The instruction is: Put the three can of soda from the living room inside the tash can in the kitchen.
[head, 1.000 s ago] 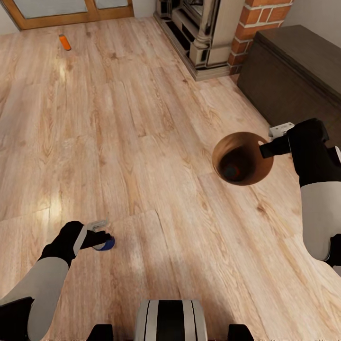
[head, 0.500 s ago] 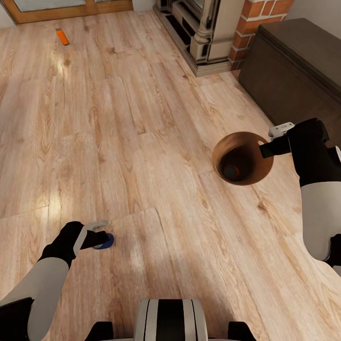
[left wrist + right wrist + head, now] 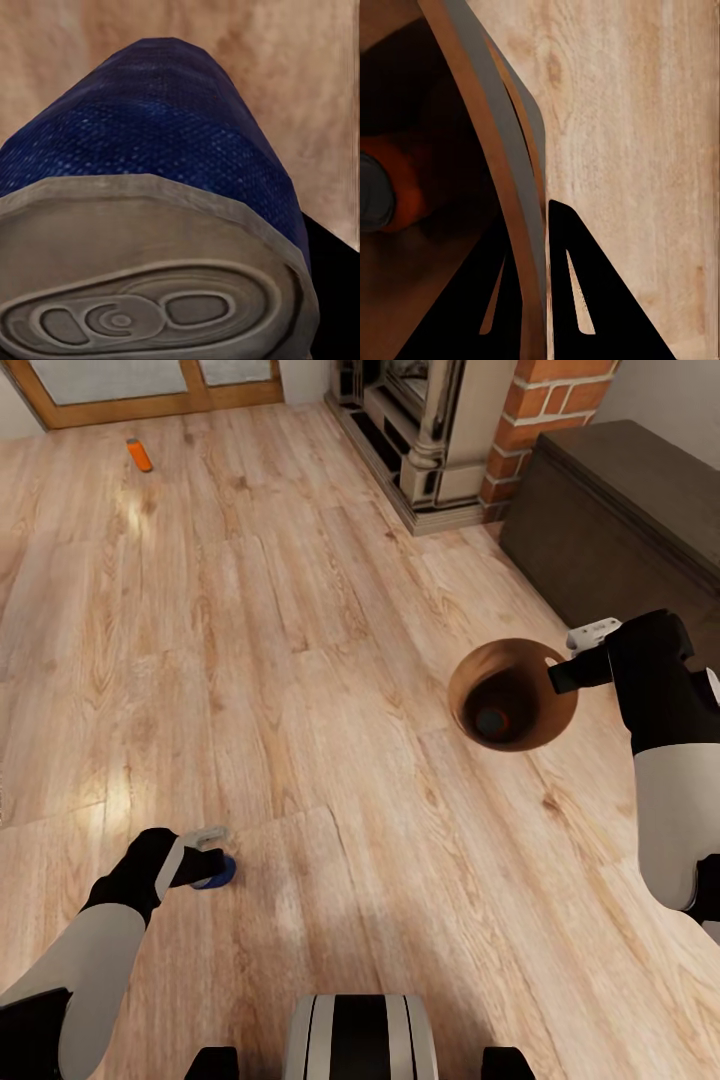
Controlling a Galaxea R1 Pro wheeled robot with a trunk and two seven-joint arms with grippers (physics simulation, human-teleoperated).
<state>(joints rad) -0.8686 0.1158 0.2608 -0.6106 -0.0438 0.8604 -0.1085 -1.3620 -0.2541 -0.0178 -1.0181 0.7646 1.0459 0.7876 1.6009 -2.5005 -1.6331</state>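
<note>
My left gripper (image 3: 208, 864) is low over the plank floor, shut on the blue can of soda (image 3: 222, 874). In the left wrist view that can's blue side (image 3: 165, 127) and grey metal top (image 3: 142, 292) sit right up against the camera. My right gripper (image 3: 562, 674) is shut on the rim of the tash can (image 3: 470, 678), holding it above the floor with its mouth tilted toward me. One finger (image 3: 585, 300) is outside the wall (image 3: 514, 180) and one is inside. An orange can (image 3: 489, 721) lies in its bottom (image 3: 401, 191). Another orange can (image 3: 139, 455) lies far off near the glass doors.
A brick fireplace (image 3: 440, 430) with a stone surround stands at the back. A dark cabinet (image 3: 620, 520) is on the right, close behind my right arm. Wood-framed glass doors (image 3: 150, 380) run along the far wall. Open plank floor (image 3: 280, 640) lies between.
The whole view has shifted slightly, so the camera moved. Both arms keep their pose, the left on the blue can and the right on the bucket.
</note>
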